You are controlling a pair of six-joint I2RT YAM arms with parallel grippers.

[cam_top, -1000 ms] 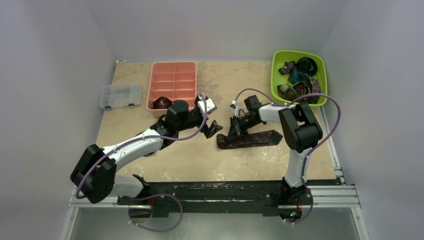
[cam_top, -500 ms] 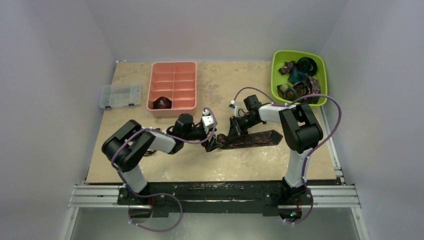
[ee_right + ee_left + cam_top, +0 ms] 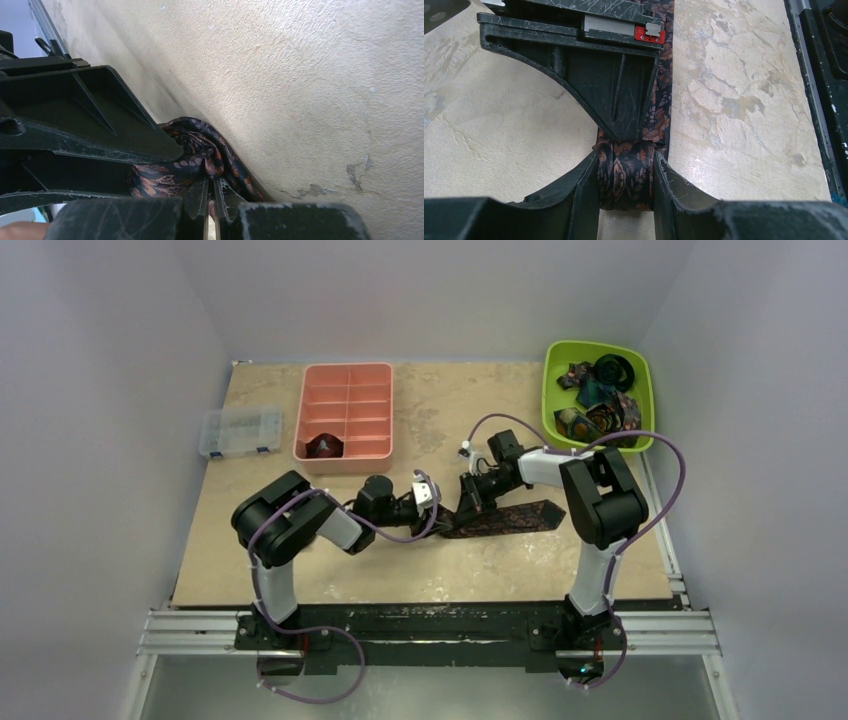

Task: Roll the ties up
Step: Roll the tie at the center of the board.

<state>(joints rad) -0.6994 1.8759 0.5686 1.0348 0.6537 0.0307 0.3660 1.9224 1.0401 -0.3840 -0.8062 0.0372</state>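
1. Looking down from above, we are seeing the left gripper (image 3: 436,519) and right gripper (image 3: 467,504) meeting at one end of the brown-maroon tie (image 3: 515,517), which is lying on the table (image 3: 400,570).
2. Left wrist: our fingers (image 3: 584,195) are squeezing the rolled end of the brown-maroon tie (image 3: 626,175).
3. Right wrist: our fingers (image 3: 195,197) are pinching its fabric tight.

On the left wrist cam the tie (image 3: 663,75) slips behind the right gripper (image 3: 624,132) and off the top edge. Stuff in the green bin (image 3: 549,390) is too tiny for us to sort.
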